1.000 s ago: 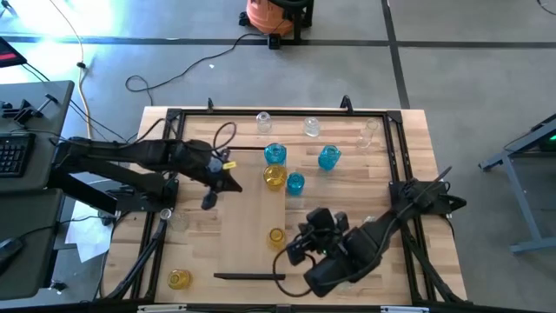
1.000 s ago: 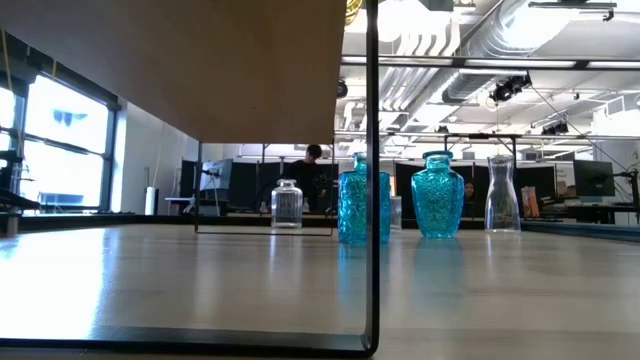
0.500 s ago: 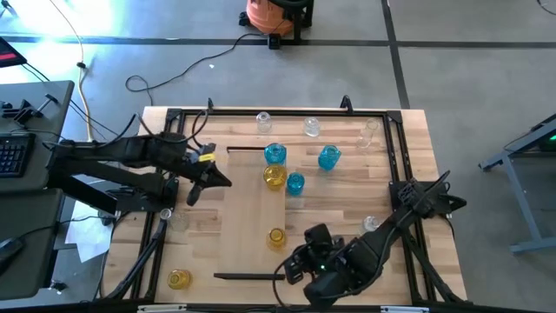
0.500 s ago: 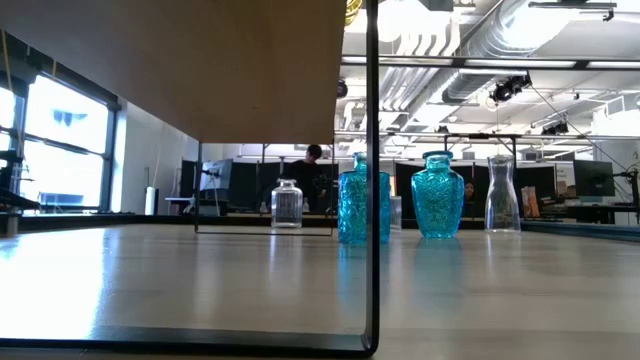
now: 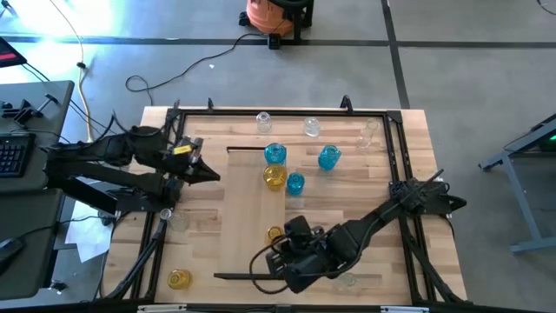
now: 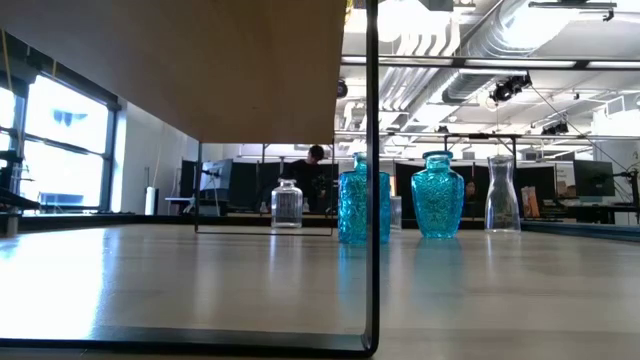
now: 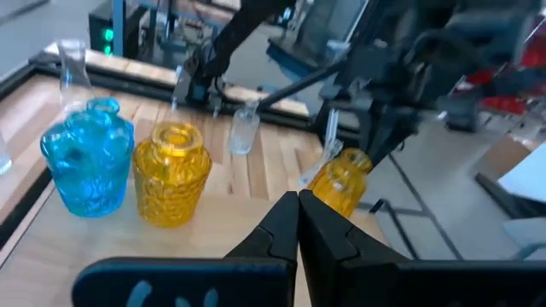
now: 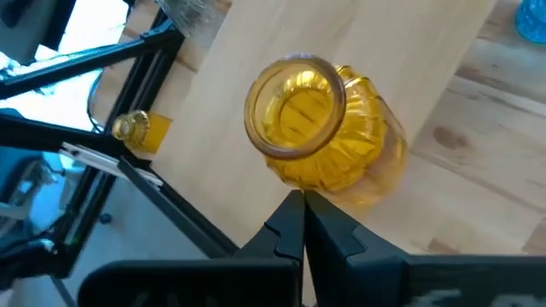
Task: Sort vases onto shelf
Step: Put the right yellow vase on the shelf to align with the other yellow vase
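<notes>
The shelf (image 5: 254, 209) is a pale panel lying along the table's middle. On its far end stand a blue vase (image 5: 274, 155) and a yellow vase (image 5: 274, 177); a small yellow vase (image 5: 275, 234) stands near its right edge, toward the near end. Other vases stand on the table: blue ones (image 5: 328, 157) (image 5: 295, 183), clear ones (image 5: 263, 122) along the far edge, and a yellow one (image 5: 179, 278) at the near left corner. My right gripper (image 8: 302, 199), shut, points at the small yellow vase's (image 8: 320, 132) base. My left gripper (image 5: 217, 177), shut, hovers left of the shelf. My right gripper's shut fingertips (image 8: 293, 205) sit right at the lower wall (image 8: 341, 194) of the small yellow vase, coming from above and from the table's right. I cannot tell whether they touch it. The vase stands upright on the shelf.
A dark metal frame (image 5: 395, 165) runs round the table's edges. More clear vases stand at the table's left (image 5: 178, 219) and near right (image 5: 347, 278). In the low view, blue vases (image 6: 437, 195) and clear vases (image 6: 287, 203) stand at the far side; a person sits in the room beyond.
My left gripper has drawn back off the shelf toward the table's left and far edges. My right gripper has moved toward the table's left, close up to the small yellow vase. No vase has visibly moved.
</notes>
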